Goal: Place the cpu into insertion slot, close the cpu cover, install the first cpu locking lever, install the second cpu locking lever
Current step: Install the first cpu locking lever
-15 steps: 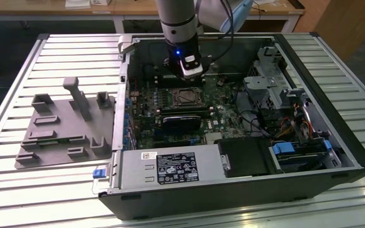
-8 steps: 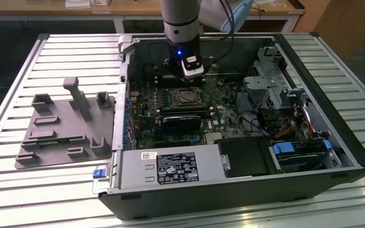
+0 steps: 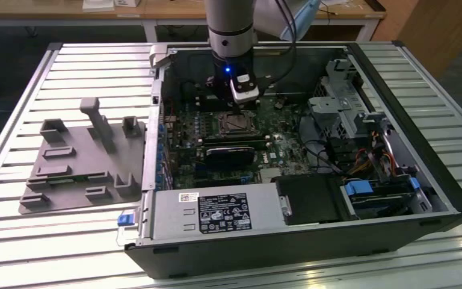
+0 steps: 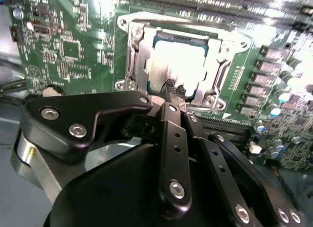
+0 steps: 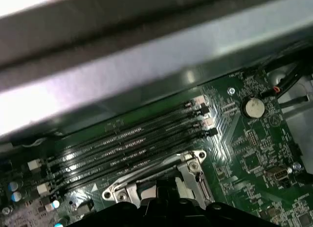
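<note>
The cpu [image 4: 178,60] lies flat in the insertion slot [image 4: 132,65], its grey top facing up, framed by the cpu cover [image 4: 215,65] — just beyond the tips of the gripper [image 4: 173,92] in the second wrist view. The fingers look pressed together, holding nothing. In the exterior view the arm [image 3: 229,27] hangs straight down into the computer case [image 3: 423,180] — the slot at its 6 o'clock

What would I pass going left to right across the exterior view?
Grey plastic holder → green circuit board → square chip socket below the gripper → blue-tabbed drive bay → case's black right wall.
</note>
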`<state>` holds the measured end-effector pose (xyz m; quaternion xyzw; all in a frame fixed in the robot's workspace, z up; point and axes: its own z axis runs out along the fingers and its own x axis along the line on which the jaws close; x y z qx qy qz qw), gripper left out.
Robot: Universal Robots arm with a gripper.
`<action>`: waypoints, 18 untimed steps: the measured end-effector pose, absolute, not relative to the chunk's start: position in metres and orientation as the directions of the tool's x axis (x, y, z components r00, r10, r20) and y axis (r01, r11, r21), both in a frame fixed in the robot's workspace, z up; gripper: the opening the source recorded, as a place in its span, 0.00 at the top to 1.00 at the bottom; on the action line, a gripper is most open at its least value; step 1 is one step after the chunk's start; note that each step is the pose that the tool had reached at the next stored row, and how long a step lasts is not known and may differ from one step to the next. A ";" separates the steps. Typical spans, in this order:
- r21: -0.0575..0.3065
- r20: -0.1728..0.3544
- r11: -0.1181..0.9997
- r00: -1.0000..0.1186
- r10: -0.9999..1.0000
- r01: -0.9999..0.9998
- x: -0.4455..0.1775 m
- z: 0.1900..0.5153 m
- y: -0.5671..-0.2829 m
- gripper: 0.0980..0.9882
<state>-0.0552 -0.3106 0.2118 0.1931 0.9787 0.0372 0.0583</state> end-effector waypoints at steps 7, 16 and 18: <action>0.090 -0.099 0.922 -0.918 0.384 0.376 -0.055 0.212 -0.324 1.00; 0.071 -0.107 0.923 -0.917 0.384 0.378 -0.055 0.211 -0.335 1.00; 0.069 -0.108 0.924 -0.918 0.382 0.376 -0.055 0.211 -0.335 1.00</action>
